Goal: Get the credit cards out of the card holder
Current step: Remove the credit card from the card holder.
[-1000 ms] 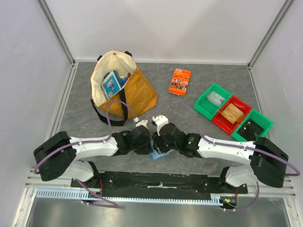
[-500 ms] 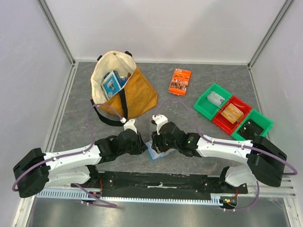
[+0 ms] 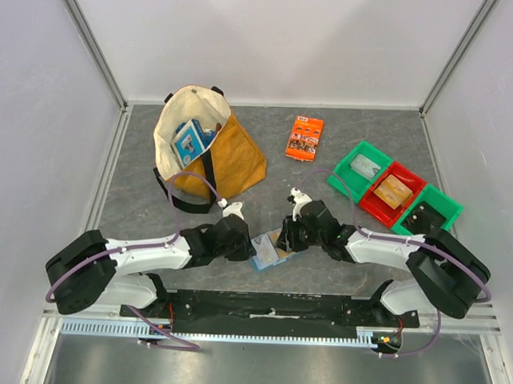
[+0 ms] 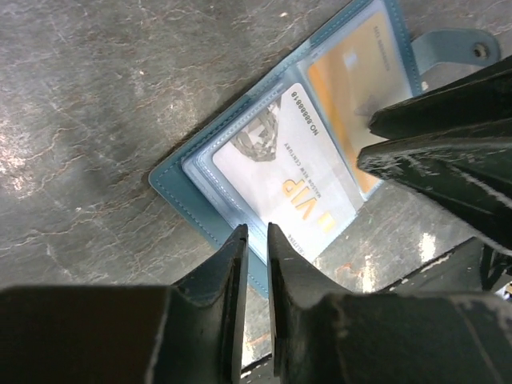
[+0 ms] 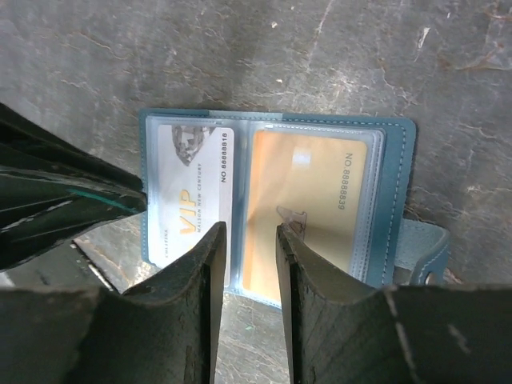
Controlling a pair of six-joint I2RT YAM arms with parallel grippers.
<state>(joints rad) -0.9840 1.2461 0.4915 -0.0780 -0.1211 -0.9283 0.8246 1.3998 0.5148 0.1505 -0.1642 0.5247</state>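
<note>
I'm looking down on the grey stone-patterned table (image 3: 140, 146). The biggest thing on it is the cream and mustard tote bag (image 3: 232, 162) at the far left, mouth open, with a blue-and-white box (image 3: 189, 139) standing inside. On the right, three bins sit touching in a slanted row: a green bin (image 3: 358, 172), a red bin (image 3: 393, 192) and a second green bin (image 3: 428, 213), each with something in it. An orange printed packet (image 3: 305, 136) lies flat at the far middle, well apart from everything else.

Both arms reach inward and meet at the near middle. The card holder (image 3: 270, 250) lies there, opened flat with its pockets facing up.

The left gripper (image 4: 256, 232) comes in from the left with its jaws drawn to a thin slit. Its tips are right at the holder's left edge. I cannot tell whether they pinch that edge or only touch it.

The right gripper (image 5: 248, 232) comes in from the right. Its jaws are moderately apart with nothing between them, and they straddle the holder's fold from just above.

Both credit cards are in their clear pockets. The pale card (image 5: 196, 192), printed VIP, is in the left pocket, and the tan-orange card (image 5: 312, 200) is in the right one. The small closing tab (image 5: 424, 252) sticks out from the holder's right edge and lies on the table.
</note>
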